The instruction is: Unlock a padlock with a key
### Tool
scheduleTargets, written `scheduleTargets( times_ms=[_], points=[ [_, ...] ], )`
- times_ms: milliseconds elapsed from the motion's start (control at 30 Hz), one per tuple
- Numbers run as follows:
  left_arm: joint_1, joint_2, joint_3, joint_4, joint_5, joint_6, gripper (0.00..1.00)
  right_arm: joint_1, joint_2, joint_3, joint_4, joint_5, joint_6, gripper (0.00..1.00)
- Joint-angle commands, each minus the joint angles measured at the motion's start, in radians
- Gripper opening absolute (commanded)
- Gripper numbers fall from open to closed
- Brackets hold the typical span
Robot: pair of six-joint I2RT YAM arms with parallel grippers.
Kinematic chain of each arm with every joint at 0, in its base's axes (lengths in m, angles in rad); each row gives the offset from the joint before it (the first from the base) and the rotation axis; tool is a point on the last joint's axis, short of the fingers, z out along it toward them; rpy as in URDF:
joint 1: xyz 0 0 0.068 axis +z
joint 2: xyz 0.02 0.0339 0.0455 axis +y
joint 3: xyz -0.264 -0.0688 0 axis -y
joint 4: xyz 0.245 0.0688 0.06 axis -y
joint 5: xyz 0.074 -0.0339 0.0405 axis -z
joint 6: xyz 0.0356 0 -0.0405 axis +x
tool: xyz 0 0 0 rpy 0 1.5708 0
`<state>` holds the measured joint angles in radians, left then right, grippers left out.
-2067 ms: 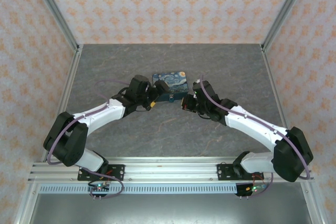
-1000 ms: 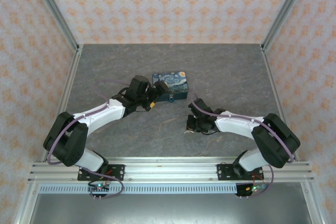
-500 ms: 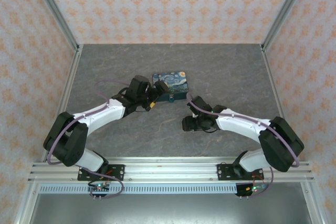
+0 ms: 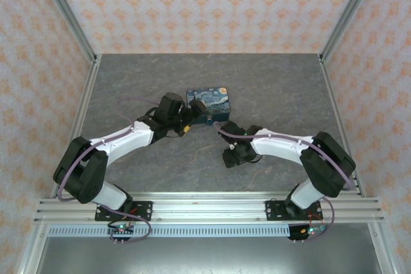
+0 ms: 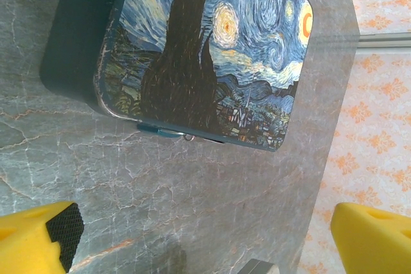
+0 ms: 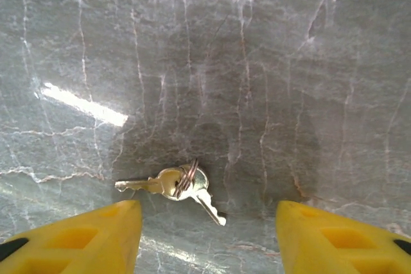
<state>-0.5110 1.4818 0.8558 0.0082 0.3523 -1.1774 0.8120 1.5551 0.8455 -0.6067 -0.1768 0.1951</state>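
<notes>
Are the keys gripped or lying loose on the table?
Loose: the keys lie flat on the table between the open right gripper's yellow fingers, which touch neither key.

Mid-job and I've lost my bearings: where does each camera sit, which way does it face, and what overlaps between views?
Top external: above and behind the bases, looking down on the table; both arms, left gripper and right gripper show.
Left wrist: faces the box and the padlock at its edge; its yellow fingers are wide apart.
Right wrist: looks down at the keys lying on the table; its yellow fingers are apart and empty.
Shared: top external and left wrist both show the box.
</notes>
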Motion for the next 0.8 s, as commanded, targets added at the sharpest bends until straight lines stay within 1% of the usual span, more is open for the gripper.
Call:
scheduleTargets(
  times_ms=[0, 300, 433, 567, 667, 767],
  points=[
    [-0.006, 0.002, 0.022, -0.020, -0.014, 0.018, 1.00, 0.004, 0.030, 0.035, -0.037, 0.039, -0.024, 0.56],
    [-0.006, 0.002, 0.018, -0.019, -0.014, 0.016, 1.00, 0.007, 0.093, 0.067, -0.039, 0.016, -0.039, 0.54],
    [-0.006, 0.003, 0.018, -0.019, -0.014, 0.016, 1.00, 0.011, 0.125, 0.086, -0.052, 0.015, -0.045, 0.51],
    [-0.006, 0.003, 0.017, -0.020, -0.014, 0.016, 1.00, 0.016, 0.141, 0.093, -0.064, 0.016, -0.046, 0.43],
    [-0.006, 0.003, 0.019, -0.018, -0.016, 0.016, 1.00, 0.016, 0.146, 0.093, -0.065, 0.020, -0.042, 0.31],
    [-0.006, 0.006, 0.021, -0.016, -0.015, 0.016, 1.00, 0.016, 0.149, 0.090, -0.062, 0.023, -0.032, 0.23]
  ],
)
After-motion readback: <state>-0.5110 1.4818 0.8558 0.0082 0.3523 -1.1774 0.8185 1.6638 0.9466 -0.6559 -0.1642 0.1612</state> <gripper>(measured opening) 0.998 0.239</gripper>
